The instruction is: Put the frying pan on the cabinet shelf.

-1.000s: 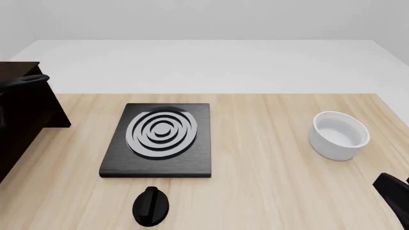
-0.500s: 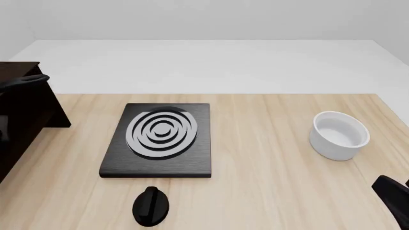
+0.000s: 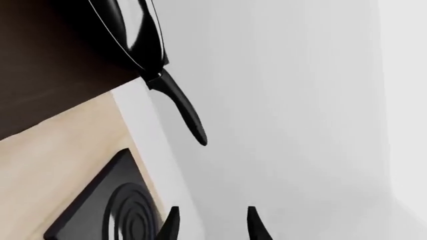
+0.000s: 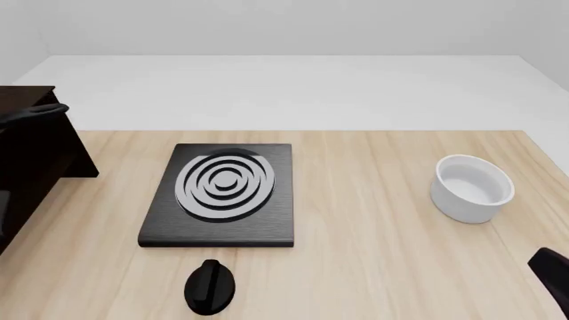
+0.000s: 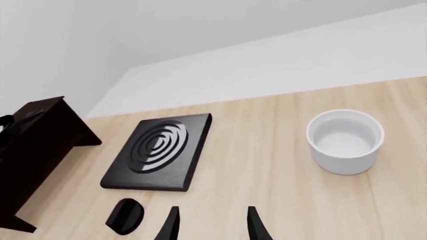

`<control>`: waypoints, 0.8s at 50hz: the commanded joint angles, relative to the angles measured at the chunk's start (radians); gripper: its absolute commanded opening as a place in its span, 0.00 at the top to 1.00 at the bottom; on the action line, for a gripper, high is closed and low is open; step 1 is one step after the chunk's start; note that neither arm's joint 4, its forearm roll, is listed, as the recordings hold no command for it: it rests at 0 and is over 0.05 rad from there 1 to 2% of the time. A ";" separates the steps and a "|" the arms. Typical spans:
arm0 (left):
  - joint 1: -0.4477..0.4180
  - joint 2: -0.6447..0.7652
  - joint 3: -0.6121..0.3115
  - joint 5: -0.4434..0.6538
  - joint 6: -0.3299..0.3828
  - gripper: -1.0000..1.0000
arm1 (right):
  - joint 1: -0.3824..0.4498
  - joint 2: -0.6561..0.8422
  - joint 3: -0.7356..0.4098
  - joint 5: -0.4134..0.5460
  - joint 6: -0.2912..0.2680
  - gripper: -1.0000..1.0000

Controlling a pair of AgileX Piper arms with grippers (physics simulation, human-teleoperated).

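Two claws show only in their own wrist views, each with its fingers parted and nothing between them. The left claw point(image 3: 210, 225) hangs in the air looking toward the frying pan point(image 3: 130, 35), which sits on the flat top of the cabinet shelf point(image 3: 47, 85); its long black handle sticks out past the cabinet's edge over open space. The right claw point(image 5: 210, 222) hovers high over the tabletop point(image 5: 267, 170), spread apart and empty.

From the front, the cabinet shelf point(image 4: 36, 167) stands at the far left of the tabletop point(image 4: 374, 220), and just the end of the pan's handle point(image 4: 36, 112) pokes out at its top edge. The black stove plate point(image 4: 222, 193) with silver rings lies flat near the middle-left, and a small black knob-like piece point(image 4: 210, 288) sits just in front of it, apart from it. The white bowl point(image 4: 471, 188) stands upright toward the right side, well apart from the stove plate. A dark piece of the right arm point(image 4: 553, 270) shows at the lower right corner.
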 commanded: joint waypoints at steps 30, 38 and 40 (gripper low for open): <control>-0.176 -0.376 -0.222 0.682 0.273 0.00 | -0.021 -0.083 -0.053 0.060 0.039 0.00; -0.163 -0.332 -0.266 0.707 0.402 0.00 | -0.023 -0.083 -0.065 0.058 0.041 0.00; -0.167 -0.332 -0.269 0.716 0.412 0.00 | -0.022 -0.084 -0.069 0.058 0.041 0.00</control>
